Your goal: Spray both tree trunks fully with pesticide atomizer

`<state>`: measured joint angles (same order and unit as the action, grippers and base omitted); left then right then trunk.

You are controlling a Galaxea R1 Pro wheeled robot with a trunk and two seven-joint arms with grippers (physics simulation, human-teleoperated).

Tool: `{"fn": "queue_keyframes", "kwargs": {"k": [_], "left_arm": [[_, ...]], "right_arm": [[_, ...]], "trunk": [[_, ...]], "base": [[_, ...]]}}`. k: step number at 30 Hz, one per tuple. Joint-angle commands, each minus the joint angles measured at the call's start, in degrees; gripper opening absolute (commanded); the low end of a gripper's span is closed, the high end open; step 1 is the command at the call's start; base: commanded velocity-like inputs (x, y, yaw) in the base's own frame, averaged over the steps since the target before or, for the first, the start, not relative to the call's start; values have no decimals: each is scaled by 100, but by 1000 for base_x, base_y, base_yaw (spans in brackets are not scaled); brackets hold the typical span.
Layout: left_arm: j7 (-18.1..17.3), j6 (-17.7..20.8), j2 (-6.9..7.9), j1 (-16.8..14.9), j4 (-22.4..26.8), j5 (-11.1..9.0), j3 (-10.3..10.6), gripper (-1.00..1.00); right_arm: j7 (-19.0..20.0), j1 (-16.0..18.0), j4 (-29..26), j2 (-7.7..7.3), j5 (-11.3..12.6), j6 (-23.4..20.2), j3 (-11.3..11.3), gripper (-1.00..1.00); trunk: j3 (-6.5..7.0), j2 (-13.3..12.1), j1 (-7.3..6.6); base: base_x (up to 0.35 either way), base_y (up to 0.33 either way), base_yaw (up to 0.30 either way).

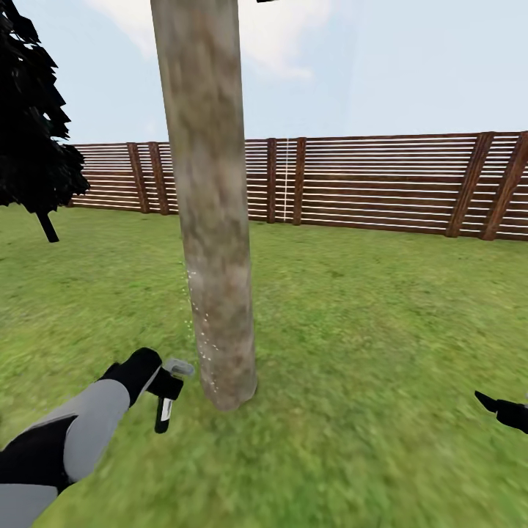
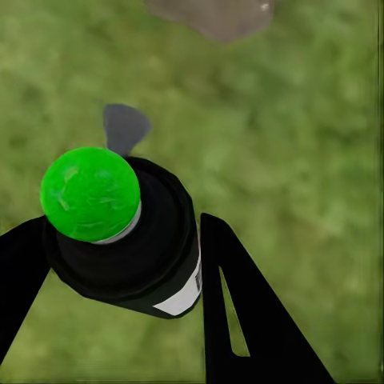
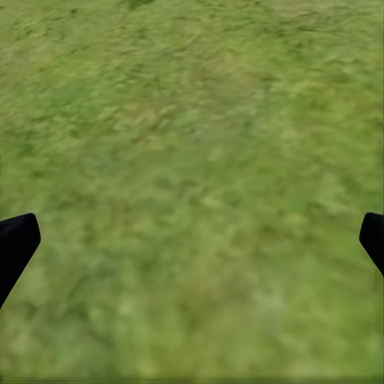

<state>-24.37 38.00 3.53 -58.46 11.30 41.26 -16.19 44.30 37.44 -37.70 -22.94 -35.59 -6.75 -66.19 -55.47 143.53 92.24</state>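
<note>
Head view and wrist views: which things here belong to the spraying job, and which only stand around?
Belong to the job:
- black pesticide atomizer with green cap, clamped in the left gripper
- thick grey-brown tree trunk, white droplets on its lower part

Only around:
- brown slatted wooden fence
- dark conifer tree
- green lawn
- right gripper, open, empty

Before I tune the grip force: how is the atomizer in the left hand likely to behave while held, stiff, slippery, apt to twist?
The atomizer looks like a rigid round bottle, so it probably won't deform. Its smooth curved body sits between two flat fingers, so it might rotate or slip. In the head view the left gripper holds it near the top, body hanging down, so it could swing.
</note>
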Motion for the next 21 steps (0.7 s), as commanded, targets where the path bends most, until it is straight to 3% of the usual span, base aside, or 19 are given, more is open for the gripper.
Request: {"fn": "queue_keyframes", "kwargs": {"k": [1, 6, 8, 9, 12, 14, 18, 21], "left_arm": [[1, -6, -4, 10, -8, 7, 4, -100], [56, -12, -1, 164, 9, 5, 2, -100], [489, -68, -7, 170, -1, -7, 2, -100], [836, -319, -3, 176, -27, -185, -1, -100], [977, -577, -15, 238, -302, -689, 9, -100], [1000, -705, -13, 253, -392, -803, 7, -100], [1004, -747, -12, 256, -408, -836, 2, -100], [1010, -743, -11, 256, -410, -931, 2, -100]], "right_arm": [[0, 0, 0, 0, 0, -1, -3, 100], [0, 0, 0, 6, 0, -1, -7, 100], [0, 0, 0, 8, 0, -1, -3, 100], [0, 0, 0, 8, 5, -1, -2, 100], [0, 0, 0, 13, 16, -6, -1, 100], [-1, 0, 0, 24, 22, -7, -10, 100], [-6, 0, 0, 29, 26, -10, -9, 100], [-5, 0, 0, 33, 26, -9, -8, 100]], "trunk": [[0, 0, 0], [0, 0, 0], [0, 0, 0], [0, 0, 0], [0, 0, 0], [0, 0, 0], [-11, 0, 0], [-14, 0, 0]], "base": [[0, 0, 0], [0, 0, 131], [0, 0, 121], [0, 0, 27], [0, 0, 9], [0, -49, 1], [-12, -254, 14], [-42, -305, 221]]}}
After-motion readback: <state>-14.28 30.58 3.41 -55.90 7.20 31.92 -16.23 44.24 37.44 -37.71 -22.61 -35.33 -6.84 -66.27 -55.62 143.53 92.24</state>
